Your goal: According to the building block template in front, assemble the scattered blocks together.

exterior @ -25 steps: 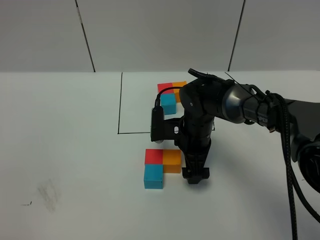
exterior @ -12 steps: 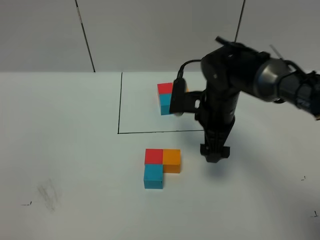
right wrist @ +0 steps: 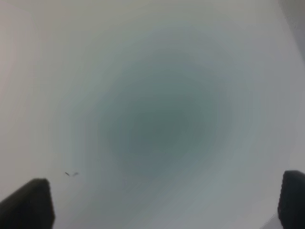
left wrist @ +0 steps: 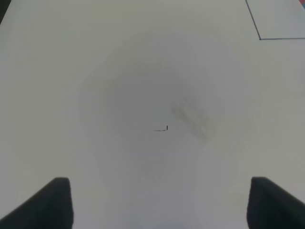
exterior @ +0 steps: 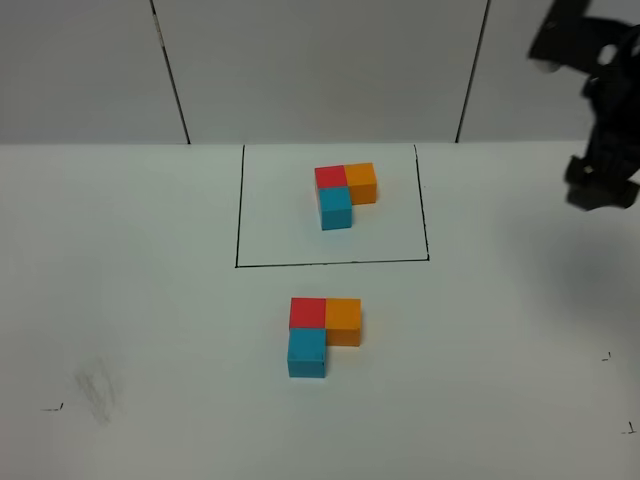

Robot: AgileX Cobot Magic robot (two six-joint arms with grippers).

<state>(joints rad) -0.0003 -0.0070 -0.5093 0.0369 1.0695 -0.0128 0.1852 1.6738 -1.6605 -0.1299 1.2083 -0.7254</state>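
Note:
The building block template [exterior: 343, 192] is a tight L of a red, an orange and a light blue cube inside the black-outlined rectangle at the back. In front of that rectangle the scattered blocks lie pushed together in the same L: red block [exterior: 308, 311], orange block [exterior: 344, 320], light blue block [exterior: 307, 353]. My right gripper [exterior: 600, 186] hangs blurred at the far right edge, high above the table and well away from the blocks. The right gripper [right wrist: 161, 199] is open and empty over bare table. My left gripper [left wrist: 162, 202] is also open and empty, and the exterior view does not show it.
A black-line rectangle [exterior: 238, 266] marks the template's area. A grey smudge [left wrist: 191, 117] and a small black mark [left wrist: 164, 129] lie on the white table under the left gripper; the same smudge [exterior: 97, 388] is at the front left.
The right arm has lifted from beside the orange block and swung up and away to the far right edge. The three front blocks stay where they were.

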